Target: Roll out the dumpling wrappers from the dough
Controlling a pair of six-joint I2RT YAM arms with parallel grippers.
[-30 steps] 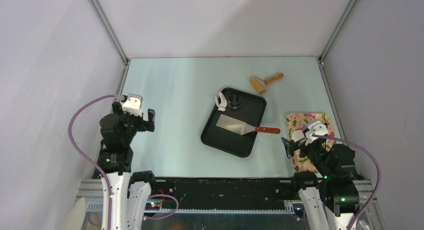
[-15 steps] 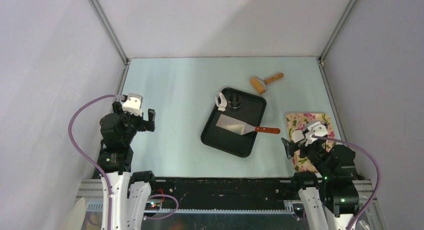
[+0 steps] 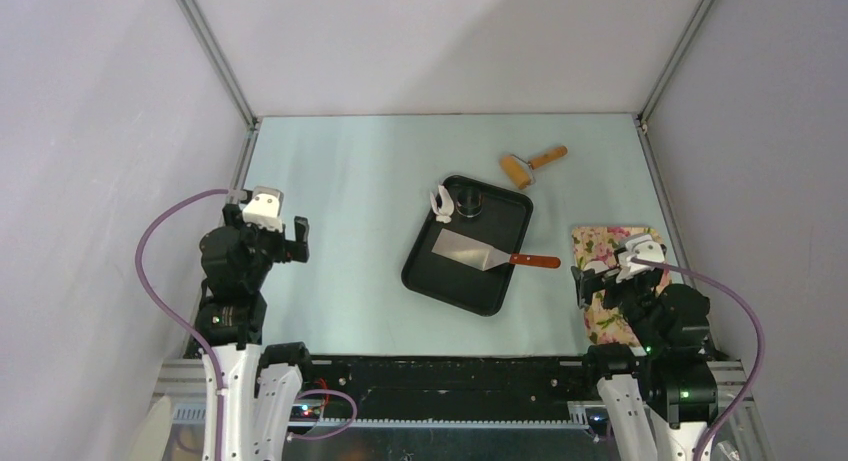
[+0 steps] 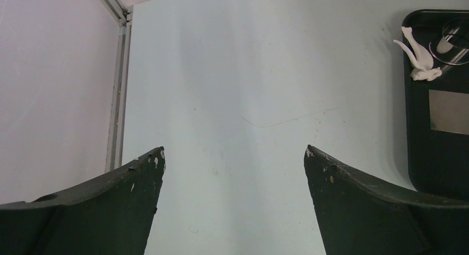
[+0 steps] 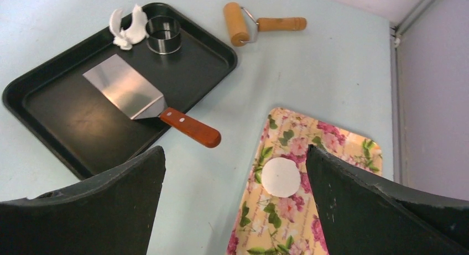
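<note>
The dough shows as a ragged white scrap (image 3: 441, 203) in the far corner of the black tray (image 3: 450, 281), next to the round steel cup (image 3: 469, 203). It also shows in the right wrist view (image 5: 126, 29) and the left wrist view (image 4: 420, 58). A flat round white dough disc (image 5: 281, 177) lies on the floral mat (image 5: 332, 155). My right gripper (image 5: 235, 150) is open and empty above the mat's left edge, also seen from above (image 3: 592, 278). My left gripper (image 3: 300, 239) is open and empty over bare table, far left of the tray, as the left wrist view (image 4: 234, 152) shows.
A steel spatula (image 3: 470, 249) with a red-brown handle (image 5: 191, 128) lies in the tray, handle over the right rim. A wooden rolling pin (image 3: 530, 165) lies on the table behind the tray. Walls and frame posts close in the table's sides.
My right gripper has shifted slightly away from the near edge and to the right, over the floral mat. The left arm has not moved.
</note>
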